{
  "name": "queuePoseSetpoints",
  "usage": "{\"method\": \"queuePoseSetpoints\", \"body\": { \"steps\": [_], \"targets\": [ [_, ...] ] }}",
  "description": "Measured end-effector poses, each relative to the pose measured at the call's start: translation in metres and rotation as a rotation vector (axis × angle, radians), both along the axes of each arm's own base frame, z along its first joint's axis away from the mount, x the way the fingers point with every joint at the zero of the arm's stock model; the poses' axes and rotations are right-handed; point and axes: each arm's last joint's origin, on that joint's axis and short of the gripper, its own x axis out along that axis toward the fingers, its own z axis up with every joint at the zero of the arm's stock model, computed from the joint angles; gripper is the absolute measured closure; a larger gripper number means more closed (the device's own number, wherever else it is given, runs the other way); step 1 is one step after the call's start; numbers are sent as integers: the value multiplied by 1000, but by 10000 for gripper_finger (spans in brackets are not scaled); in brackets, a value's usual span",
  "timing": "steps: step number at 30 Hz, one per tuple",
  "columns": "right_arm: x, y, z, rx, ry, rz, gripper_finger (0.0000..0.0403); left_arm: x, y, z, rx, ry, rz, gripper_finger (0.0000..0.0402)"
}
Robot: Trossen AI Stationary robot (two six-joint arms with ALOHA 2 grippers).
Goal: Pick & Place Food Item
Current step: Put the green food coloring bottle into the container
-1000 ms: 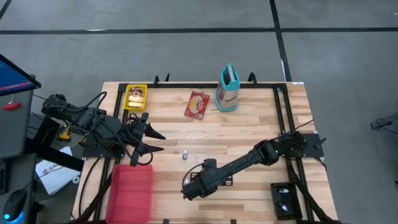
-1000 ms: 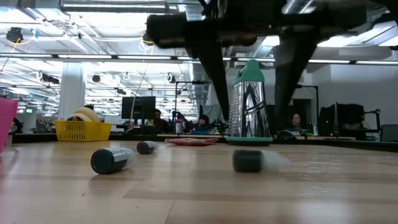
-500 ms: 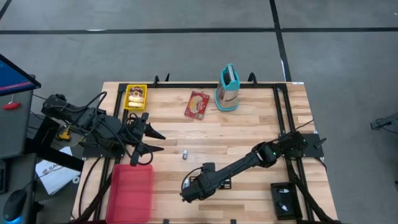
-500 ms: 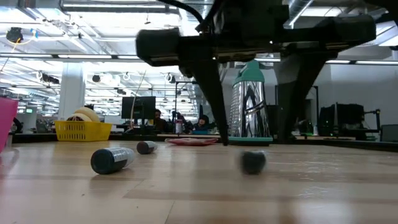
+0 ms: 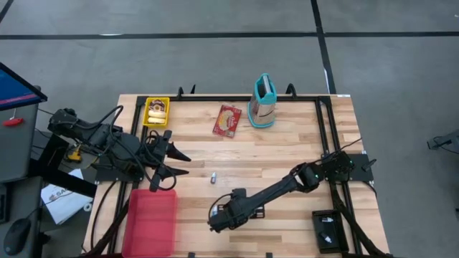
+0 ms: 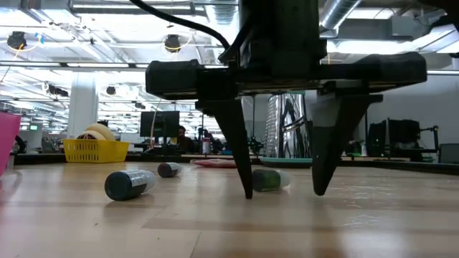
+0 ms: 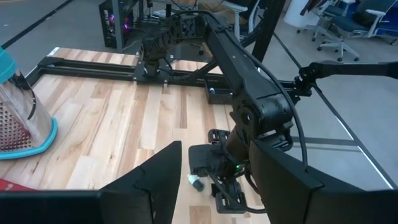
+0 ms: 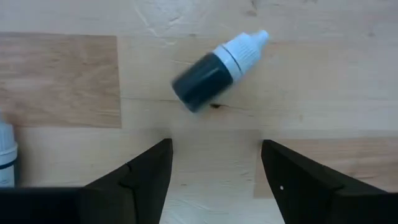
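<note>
The right hand (image 6: 281,193) points straight down at the near part of the wooden table (image 5: 287,154), its two dark fingers (image 8: 140,177) spread wide and grasping nothing. In the low view the fingertips sit at or just above the wood; whether they touch it cannot be told. A small dark dropper bottle (image 8: 214,70) with a white cap lies on its side on the table just beyond the gap between the fingers, apart from both. In the low view the same bottle (image 6: 267,180) shows between the two fingers, farther back. A second small bottle (image 8: 6,155) lies at the edge of the right wrist view, beside one finger.

The left hand (image 5: 179,163) hangs raised over the table's left side, fingers parted and empty, above the far end of a red tray (image 5: 152,218). Another small bottle (image 5: 213,177) lies on the wood near the table's middle.

Along the far edge stand a yellow basket (image 5: 156,111) holding a toy doughnut and other pale food pieces, a flat red food packet (image 5: 227,120) and an upright metal grater (image 5: 263,102) with a teal handle and base. The packet lies between basket and grater, well apart from both hands. In the low view two dark bottles (image 6: 129,183) lie toward the left.
</note>
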Motion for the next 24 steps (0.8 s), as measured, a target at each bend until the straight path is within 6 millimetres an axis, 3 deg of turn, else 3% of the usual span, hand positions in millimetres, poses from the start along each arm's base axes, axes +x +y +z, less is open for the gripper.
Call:
{"method": "queuePoseSetpoints", "body": {
  "steps": [10, 24],
  "targets": [
    [6, -16, 0, 4, 12, -22, 164, 0, 0, 0, -2, 1, -3, 215],
    [7, -28, -1, -24, 70, 133, 164, 0, -1, 0, -24, 5, -13, 215]
  ]
}}
